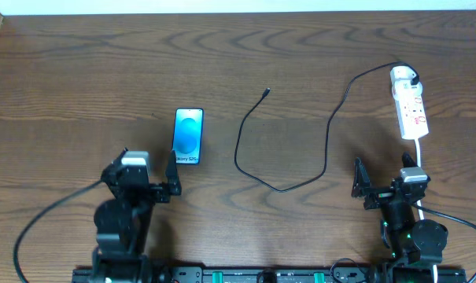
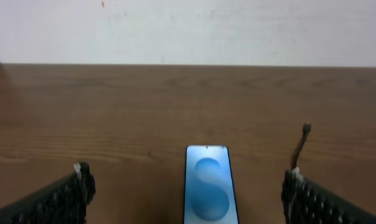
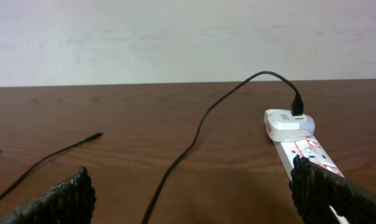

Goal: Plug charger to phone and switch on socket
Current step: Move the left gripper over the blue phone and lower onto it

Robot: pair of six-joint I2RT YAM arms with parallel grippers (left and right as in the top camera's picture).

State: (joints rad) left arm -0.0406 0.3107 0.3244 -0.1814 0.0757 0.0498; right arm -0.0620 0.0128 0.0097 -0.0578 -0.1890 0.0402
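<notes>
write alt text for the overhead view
A slim blue-screened smartphone lies unplugged on a brown wooden table; a thin black cable curves from a loose tip to a white adapter on a narrow white power strip. The left gripper and right gripper are open and empty.

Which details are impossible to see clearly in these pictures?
- The socket: switches on or off is unreadable; they are too small overhead, and a right gripper finger covers its near end in the right wrist view.
- The phone: its near end is cut off by the bottom edge of the left wrist view, so its port is unseen.
- The charger plug tip: too small in every view to tell its shape.
</notes>
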